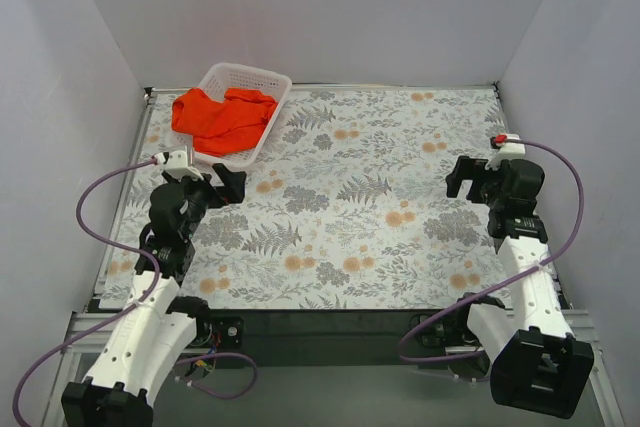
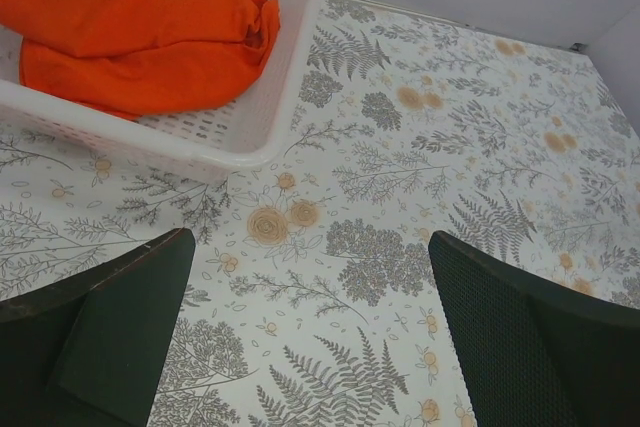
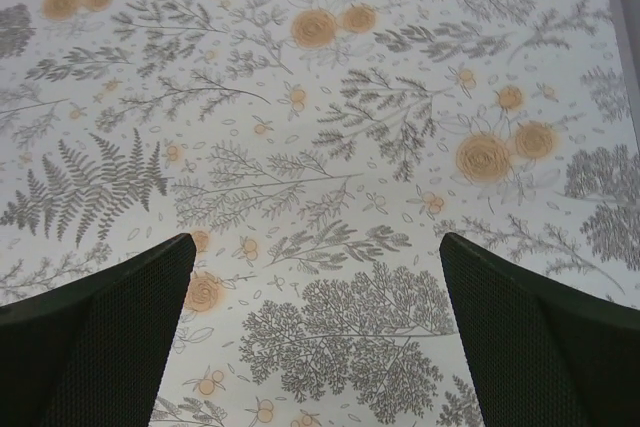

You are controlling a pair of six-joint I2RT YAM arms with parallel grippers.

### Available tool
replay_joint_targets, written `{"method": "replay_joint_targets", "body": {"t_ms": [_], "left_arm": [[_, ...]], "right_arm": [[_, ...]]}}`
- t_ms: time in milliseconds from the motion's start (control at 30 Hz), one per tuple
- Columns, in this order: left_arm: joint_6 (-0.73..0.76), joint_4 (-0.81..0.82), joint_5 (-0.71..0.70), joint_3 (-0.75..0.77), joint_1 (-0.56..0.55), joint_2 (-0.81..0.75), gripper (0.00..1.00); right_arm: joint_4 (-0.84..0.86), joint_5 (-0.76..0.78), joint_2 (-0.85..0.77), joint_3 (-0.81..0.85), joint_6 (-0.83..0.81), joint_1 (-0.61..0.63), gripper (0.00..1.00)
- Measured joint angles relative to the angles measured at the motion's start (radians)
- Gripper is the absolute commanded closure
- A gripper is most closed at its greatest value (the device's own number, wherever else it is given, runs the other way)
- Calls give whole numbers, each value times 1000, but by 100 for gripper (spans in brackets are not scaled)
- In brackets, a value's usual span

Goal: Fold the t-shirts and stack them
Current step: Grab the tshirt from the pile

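A bright orange-red t-shirt (image 1: 222, 118) lies crumpled inside a white mesh basket (image 1: 271, 119) at the far left of the table. In the left wrist view the t-shirt (image 2: 140, 37) fills the basket (image 2: 240, 137) in the upper left. My left gripper (image 1: 226, 185) hovers just in front of the basket, open, with only tablecloth between its fingers (image 2: 120, 337). My right gripper (image 1: 466, 179) is far off at the right side, also open and empty, its fingers (image 3: 530, 347) over the floral cloth.
The table is covered by a floral cloth (image 1: 360, 197) with grey ferns and orange blossoms. White walls enclose it at the left, back and right. A purple cable loops beside each arm.
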Motion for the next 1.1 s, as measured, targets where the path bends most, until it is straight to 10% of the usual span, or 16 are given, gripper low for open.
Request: {"method": "replay_joint_targets", "body": {"t_ms": [433,1100], "left_arm": [[-29,-162,8,583,85,607,9],[102,-437,-34,1390,120,1550,35]], "right_arm": [[-50,-702,53,23,-445,-3,2],[-80,-772,61,23,-509,-4,2]]}}
